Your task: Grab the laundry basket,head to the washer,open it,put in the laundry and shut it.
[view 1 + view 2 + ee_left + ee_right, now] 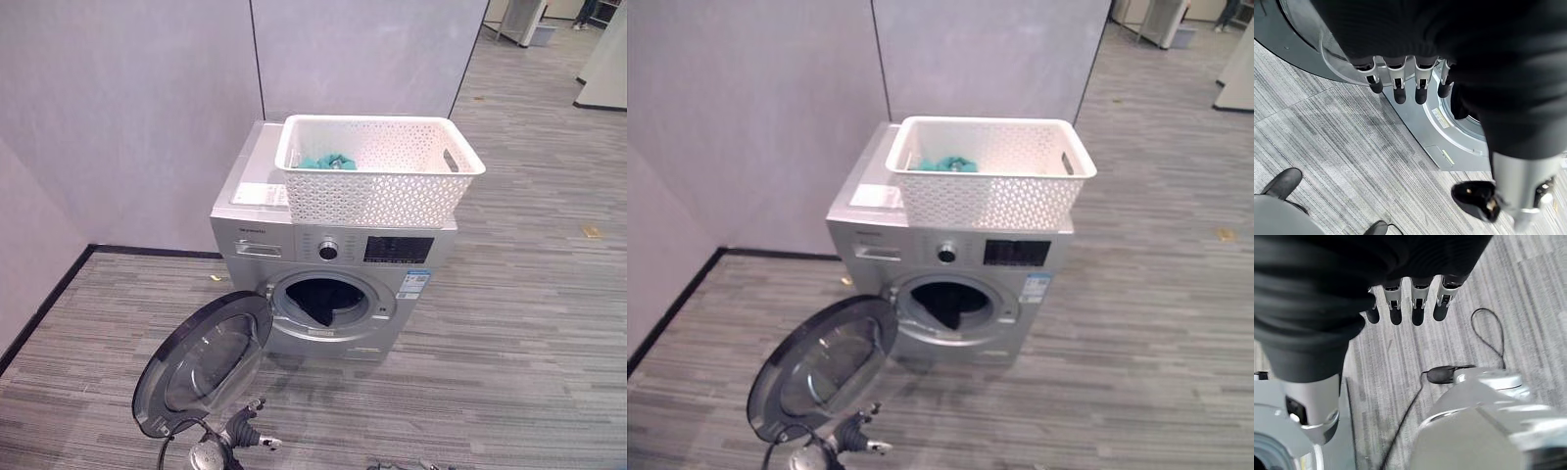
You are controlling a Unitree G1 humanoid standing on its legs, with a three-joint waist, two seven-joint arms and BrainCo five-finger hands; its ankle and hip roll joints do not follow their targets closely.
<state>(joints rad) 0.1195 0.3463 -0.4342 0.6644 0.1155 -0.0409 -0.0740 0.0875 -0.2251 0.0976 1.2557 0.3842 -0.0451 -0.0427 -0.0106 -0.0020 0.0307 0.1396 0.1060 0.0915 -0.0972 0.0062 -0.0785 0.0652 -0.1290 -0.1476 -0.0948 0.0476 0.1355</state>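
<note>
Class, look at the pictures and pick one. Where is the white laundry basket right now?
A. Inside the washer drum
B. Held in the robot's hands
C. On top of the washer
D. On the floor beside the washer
C: the white laundry basket rests on top of the washer, above its open door.
</note>
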